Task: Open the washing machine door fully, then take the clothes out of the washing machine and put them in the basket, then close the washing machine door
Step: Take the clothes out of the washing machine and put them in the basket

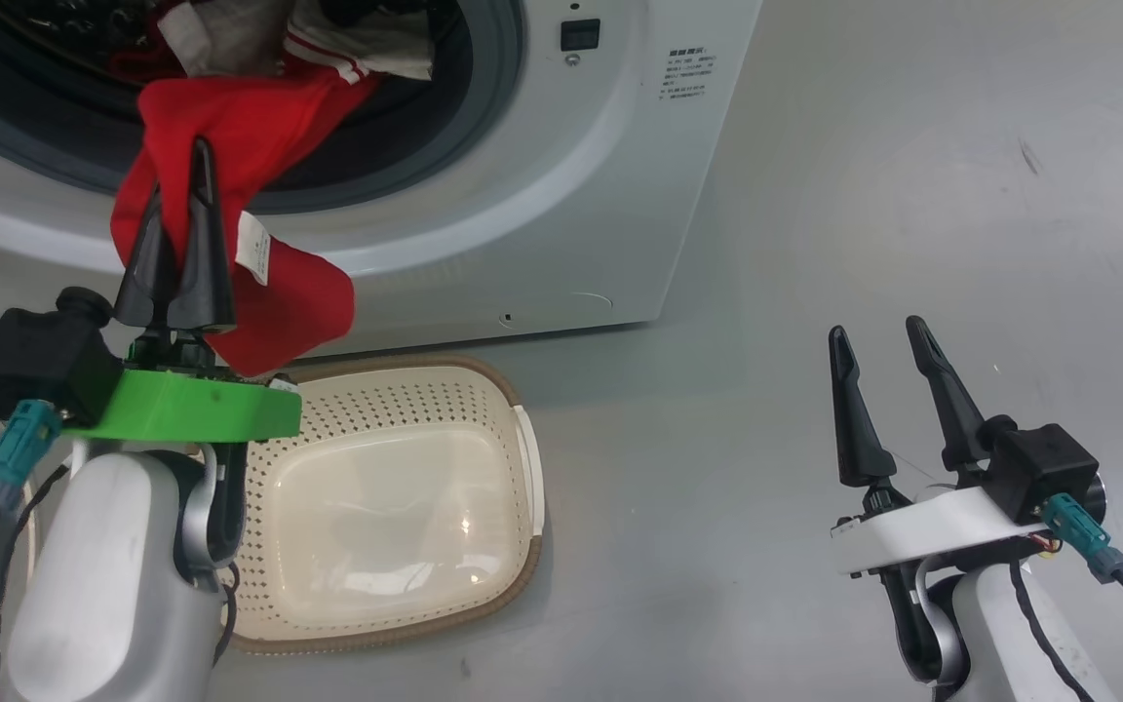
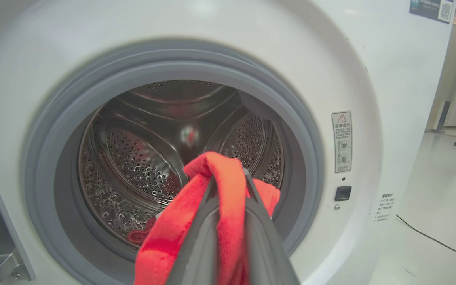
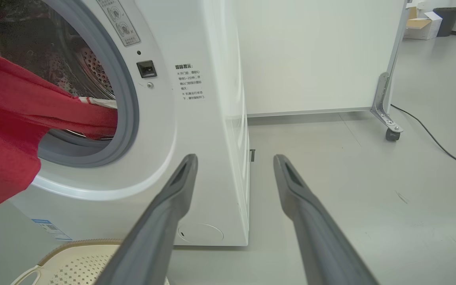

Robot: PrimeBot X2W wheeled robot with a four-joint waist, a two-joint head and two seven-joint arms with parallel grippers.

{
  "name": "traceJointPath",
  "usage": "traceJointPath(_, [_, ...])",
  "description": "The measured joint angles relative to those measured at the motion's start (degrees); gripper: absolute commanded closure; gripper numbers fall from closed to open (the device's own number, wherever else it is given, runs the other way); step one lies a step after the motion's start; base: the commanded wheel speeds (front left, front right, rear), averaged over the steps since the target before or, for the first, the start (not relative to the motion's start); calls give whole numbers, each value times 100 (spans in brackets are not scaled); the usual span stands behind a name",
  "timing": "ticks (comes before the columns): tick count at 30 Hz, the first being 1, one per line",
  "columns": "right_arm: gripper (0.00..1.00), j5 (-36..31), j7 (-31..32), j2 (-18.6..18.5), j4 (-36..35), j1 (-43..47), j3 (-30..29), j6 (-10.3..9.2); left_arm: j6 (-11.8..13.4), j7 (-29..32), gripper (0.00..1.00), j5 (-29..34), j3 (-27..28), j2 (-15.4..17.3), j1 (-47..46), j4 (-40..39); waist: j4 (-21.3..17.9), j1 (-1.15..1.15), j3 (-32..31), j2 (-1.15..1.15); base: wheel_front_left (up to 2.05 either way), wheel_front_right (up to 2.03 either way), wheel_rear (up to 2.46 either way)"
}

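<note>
So the left tool [image 1: 177, 171] is clamped shut on a fold of the clothes [image 1: 230, 117]. It's a red piece with a white tag, hanging halfway out of the washing machine [image 1: 620, 195]. One end trails back over the grey rubber ring [image 1: 498, 78] into the drum, where more red and white fabric is piled up. The other end dangles down the front of the machine, right over the back rim of the basket [image 1: 406, 405]. Honestly can't tell from the head cam whether the cloth touches that rim or just hangs above it.

The left wrist cam shows the red cloth pinched between the two fingers and draped over them, with the perforated steel drum [image 2: 133, 158] behind.

The basket sits on the floor [image 1: 912, 175] just in front of the machine. Further right, the right tool [image 1: 875, 329] hangs over the grey floor, well apart from the machine, fingers spread apart. Its wrist cam looks past the machine's right front corner.
</note>
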Motion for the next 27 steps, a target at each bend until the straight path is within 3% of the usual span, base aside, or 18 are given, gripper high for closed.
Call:
traceJointPath(14, [0,-11,0,0,-11,242,-24,57,115,-25,100,30,-33,-103,686,-740,418,0,-441,0,0,0,0])
traceJointPath(27, [0,-43,0,0,-78,265,105,116,121,368,100,-160,-447,-188,1607,-38,387,0,-397,0,0,0,0])
